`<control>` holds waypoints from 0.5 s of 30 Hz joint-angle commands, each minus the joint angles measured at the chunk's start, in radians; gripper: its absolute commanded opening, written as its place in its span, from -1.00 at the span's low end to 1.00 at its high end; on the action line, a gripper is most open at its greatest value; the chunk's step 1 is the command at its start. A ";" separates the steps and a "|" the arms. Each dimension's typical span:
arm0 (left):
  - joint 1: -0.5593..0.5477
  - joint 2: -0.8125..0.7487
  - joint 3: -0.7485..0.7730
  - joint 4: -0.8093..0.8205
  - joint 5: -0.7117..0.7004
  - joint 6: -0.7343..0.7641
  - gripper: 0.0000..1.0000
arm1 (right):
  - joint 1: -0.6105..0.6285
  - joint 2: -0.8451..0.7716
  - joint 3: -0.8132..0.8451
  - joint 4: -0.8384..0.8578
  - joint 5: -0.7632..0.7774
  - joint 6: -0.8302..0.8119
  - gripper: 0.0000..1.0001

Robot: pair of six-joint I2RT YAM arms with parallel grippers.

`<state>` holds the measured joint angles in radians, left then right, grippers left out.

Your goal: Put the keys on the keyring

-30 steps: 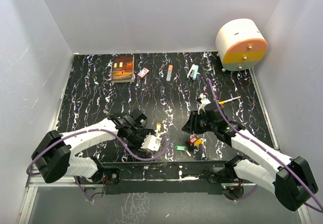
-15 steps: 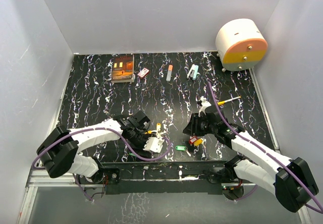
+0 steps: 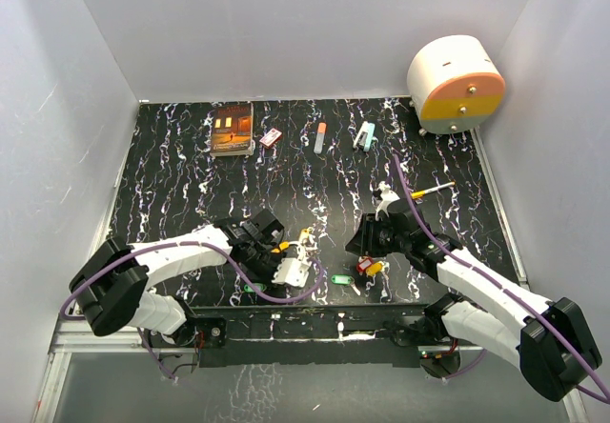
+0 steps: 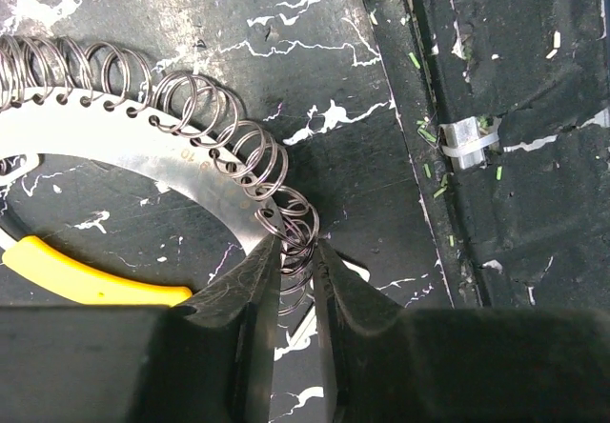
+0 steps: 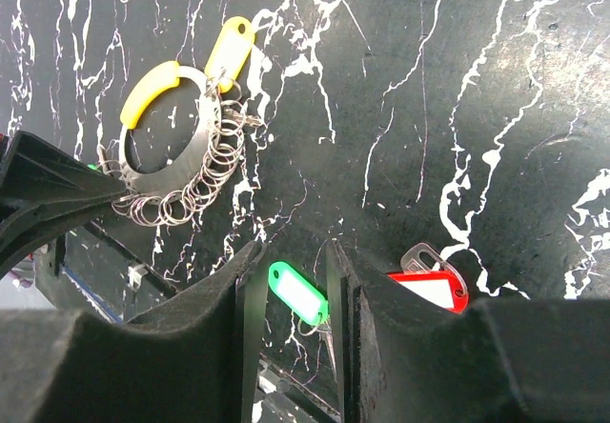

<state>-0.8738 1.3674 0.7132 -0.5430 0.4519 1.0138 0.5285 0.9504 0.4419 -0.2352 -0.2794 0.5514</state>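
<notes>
- Filling the overhead view between pale walls: black surface (image 3: 191, 175) veined with white.
- Reaching in from the near edge: white-and-black left arm (image 3: 172, 256) and right arm (image 3: 477, 285), both bent inward toward the front middle.
- Standing at the far right corner: round white drum (image 3: 456, 84) with an orange band.
- Lying flat near the far left: dark book (image 3: 233, 129).
- Held low at the front middle: left hand (image 4: 295, 251), fingertips pinching the end of the wire coil on the keyring (image 4: 143, 147).
- Hovering just right of centre: right hand (image 5: 291, 251), fingers a little apart and gripping nothing, green-tagged key (image 5: 297, 294) visible on the surface through the gap.
- Resting on the surface between the two hands, nearer the left one: the keyring, a silvery perforated plate threaded with wire loops, a yellow plastic arc closing the circle, a pale yellow tag (image 5: 231, 50) hanging at its far side.
- Lying loose beside the green-tagged key: red-tagged key (image 5: 429, 288), silver blade showing, off the ring.
- Peeking out near the front edge under the left arm: second green tag (image 3: 250, 290).
- Scattered along the far edge, well apart from the hands: orange-capped grey marker (image 3: 319, 137) and small red-and-white card (image 3: 271, 137).
</notes>
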 commanded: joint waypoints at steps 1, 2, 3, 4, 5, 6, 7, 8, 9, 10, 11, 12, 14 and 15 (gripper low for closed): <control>-0.006 -0.004 -0.016 -0.002 0.020 -0.005 -0.64 | 0.003 -0.024 0.017 0.039 0.017 -0.008 -0.28; -0.006 -0.004 -0.017 0.005 0.020 -0.011 -0.69 | 0.003 -0.023 0.018 0.039 0.019 -0.010 -0.28; -0.006 -0.004 -0.017 0.017 0.018 -0.031 -0.74 | 0.004 -0.022 0.018 0.039 0.021 -0.011 -0.27; -0.006 -0.004 -0.016 0.034 0.017 -0.050 -0.79 | 0.003 -0.023 0.018 0.038 0.024 -0.013 -0.27; -0.006 -0.004 -0.013 0.051 0.017 -0.072 -0.83 | 0.004 -0.023 0.019 0.039 0.028 -0.015 -0.26; -0.006 0.020 -0.007 0.070 0.017 -0.096 -0.88 | 0.004 -0.022 0.021 0.038 0.033 -0.018 -0.26; -0.006 0.031 0.001 0.088 0.016 -0.123 -0.92 | 0.004 -0.022 0.022 0.036 0.037 -0.018 -0.26; -0.005 0.042 0.013 0.108 0.016 -0.150 -0.96 | 0.003 -0.022 0.024 0.034 0.040 -0.020 -0.26; -0.007 0.053 0.027 0.124 0.015 -0.170 -0.99 | 0.004 -0.023 0.026 0.030 0.045 -0.022 -0.26; -0.007 0.065 0.045 0.138 0.013 -0.185 -1.00 | 0.003 -0.024 0.028 0.027 0.049 -0.025 -0.26; -0.006 0.074 0.063 0.143 0.006 -0.195 -1.00 | 0.004 -0.026 0.031 0.022 0.055 -0.026 -0.26; -0.006 0.084 0.087 0.145 -0.004 -0.202 -1.00 | 0.004 -0.030 0.033 0.015 0.063 -0.027 -0.26; -0.006 0.087 0.113 0.145 -0.036 -0.205 -1.00 | 0.004 -0.038 0.037 0.004 0.075 -0.028 -0.25; -0.006 0.085 0.120 0.145 -0.055 -0.205 -1.00 | 0.003 -0.043 0.039 0.002 0.079 -0.028 -0.25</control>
<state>-0.8749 1.4525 0.7776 -0.4160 0.4431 0.8528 0.5285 0.9436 0.4419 -0.2420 -0.2379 0.5411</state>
